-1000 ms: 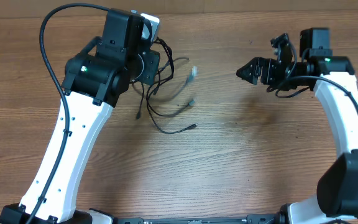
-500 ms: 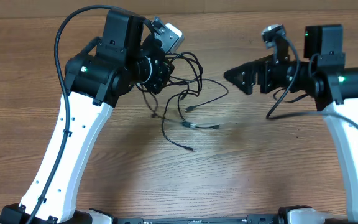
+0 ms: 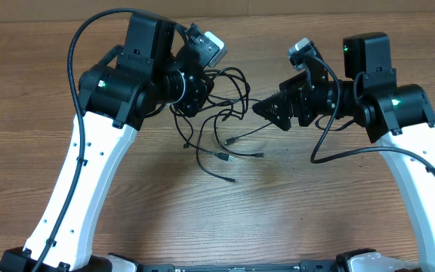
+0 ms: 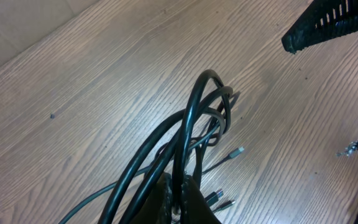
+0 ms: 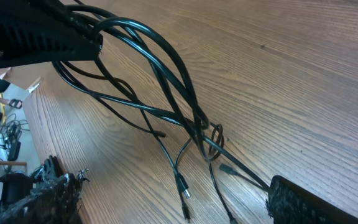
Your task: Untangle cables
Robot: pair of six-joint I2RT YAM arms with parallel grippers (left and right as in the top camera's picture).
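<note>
The left gripper (image 3: 193,92) is clamped shut on a bundle of thin black cables (image 3: 231,94), holding them near the far side of a wooden table (image 3: 316,219). In the overhead view the cables spring out of the closed jaws in several overlapping loops, reaching toward the middle of the table. Below the loops, loose ends hang down above the wood and fan out toward the near side, each ending in a small plug (image 3: 230,140).

The left wrist view looks along the cables (image 4: 194,118). They rise from the pinched fingers at the bottom edge and curve over in a tight stack of arcs. One light-tipped plug (image 4: 235,151) hangs above the wood beyond them.

The right gripper (image 3: 270,113) stands wide open and holds nothing. It points toward the left gripper, with its fingertips close beside the outermost loop of the bundle.

In the right wrist view its two dark fingers sit far apart at the lower corners. The cables (image 5: 166,68) sweep down from the left gripper (image 5: 55,37) at the upper left. They cross in a small knot well above the table, and one strand runs on toward the right-hand finger. Whether it touches that finger cannot be told.
</note>
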